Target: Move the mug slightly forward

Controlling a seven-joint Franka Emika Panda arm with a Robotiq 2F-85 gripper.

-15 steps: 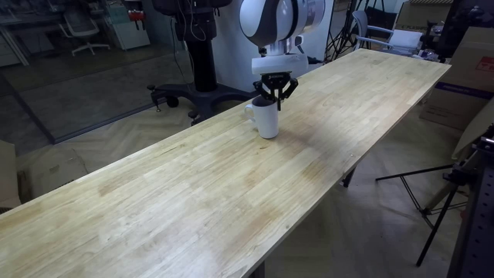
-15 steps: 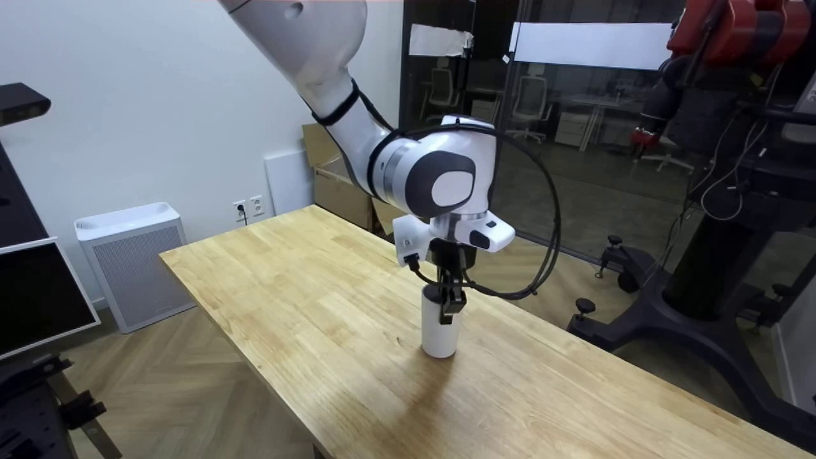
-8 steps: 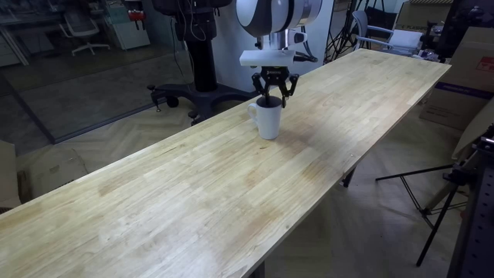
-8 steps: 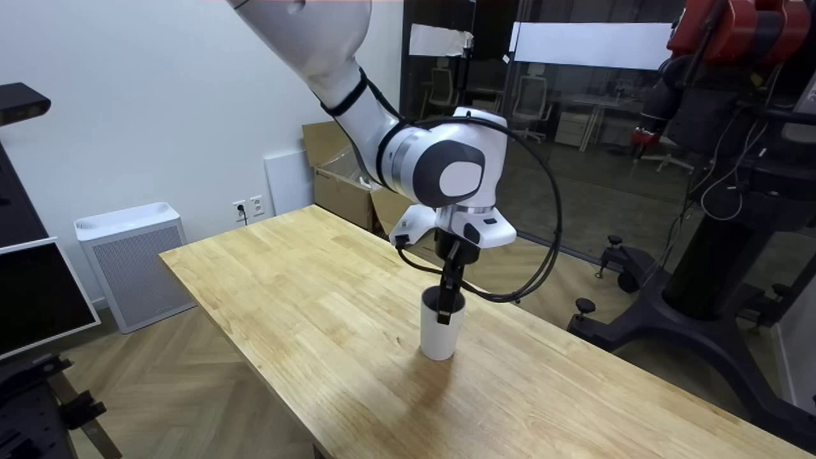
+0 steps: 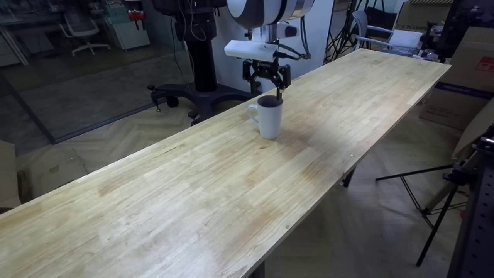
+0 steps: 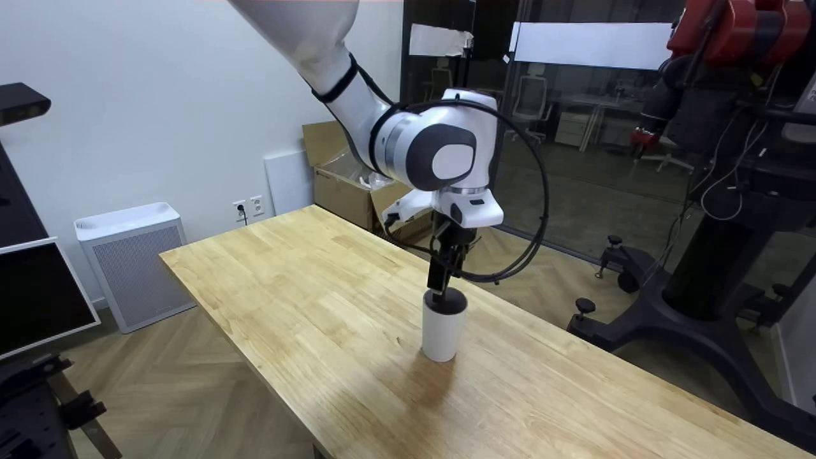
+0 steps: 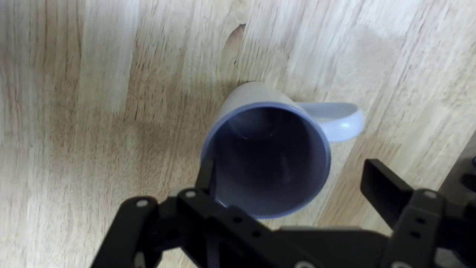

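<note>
The white mug [image 5: 269, 122] stands upright on the wooden table, and in an exterior view its looped handle [image 5: 251, 112] points to the left. In the wrist view I look down into its dark bluish interior [image 7: 260, 156]. My gripper [image 7: 290, 172] is open above the rim with nothing held. Its left finger there overlaps the mug's rim, while the right finger [image 7: 386, 190] is off to the side of the cup, past the handle. In an exterior view the fingers [image 6: 440, 275] come down at the mug's mouth; whether one touches the rim I cannot tell.
The long wooden table [image 5: 200, 185] has its edge not far behind the mug. A dark wheeled stand [image 6: 695, 299] is beside the table on the floor. An open cardboard box [image 6: 344, 191] and an air purifier [image 6: 137, 261] stand past the table's end.
The gripper has opened from its closed hold at the mug's rim and has risen, with the arm turning a little. The mug, slightly tilted a second ago, now stands straight at nearly the same spot.
</note>
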